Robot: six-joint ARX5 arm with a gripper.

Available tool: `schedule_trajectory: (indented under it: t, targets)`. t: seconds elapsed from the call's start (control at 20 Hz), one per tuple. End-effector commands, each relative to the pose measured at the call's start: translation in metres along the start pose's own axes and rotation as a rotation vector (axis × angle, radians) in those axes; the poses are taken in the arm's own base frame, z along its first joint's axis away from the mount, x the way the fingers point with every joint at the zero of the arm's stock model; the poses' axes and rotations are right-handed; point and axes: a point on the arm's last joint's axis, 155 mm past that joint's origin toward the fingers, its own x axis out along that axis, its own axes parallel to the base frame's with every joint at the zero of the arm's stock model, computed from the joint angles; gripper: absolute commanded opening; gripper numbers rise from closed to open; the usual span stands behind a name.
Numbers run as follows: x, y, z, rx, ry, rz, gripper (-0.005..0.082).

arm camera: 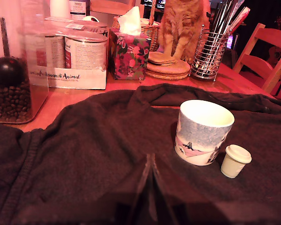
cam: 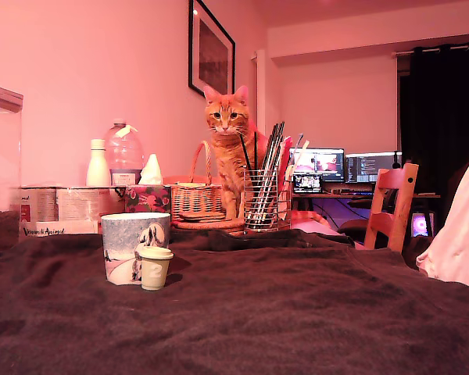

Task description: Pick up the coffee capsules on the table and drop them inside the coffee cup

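The small cream-beige tapered coffee capsule [cam: 155, 268] stands upright on its narrow end, flat wide rim up, so its sides are free for a pinch from above. It sits on the dark brown fleece cloth [cam: 297, 312] covering my desk, just beside the wide greyish-white ceramic coffee cup [cam: 133, 246] with the painted wintry scene, at about four o'clock from the cup in the wrist view [arm camera: 235, 161]. I judge the lift into the cup's open white mouth [arm camera: 206, 112] to be short. I see only this one capsule; no blue one shows.

My tool [arm camera: 150, 187] appears only as dark, blurred fingers low in the wrist view, meeting near the tips, so I read it as narrow and holding nothing.

Behind the cup, towards twelve o'clock, a ginger cat [cam: 228, 148] sits beside a wire-mesh pen holder [cam: 262, 199] and a flowered tissue box [arm camera: 130, 54].
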Motion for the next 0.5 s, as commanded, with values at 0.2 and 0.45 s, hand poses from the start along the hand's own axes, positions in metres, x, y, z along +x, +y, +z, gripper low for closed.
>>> schedule_trajectory:
  t: [0.2,0.45]
  targets:
    - [-0.001,-0.012,0.015,-0.013,-0.073,-0.062,-0.0024]
    - [-0.003,-0.032,0.014,-0.05,-0.065,-0.163,-0.0024]
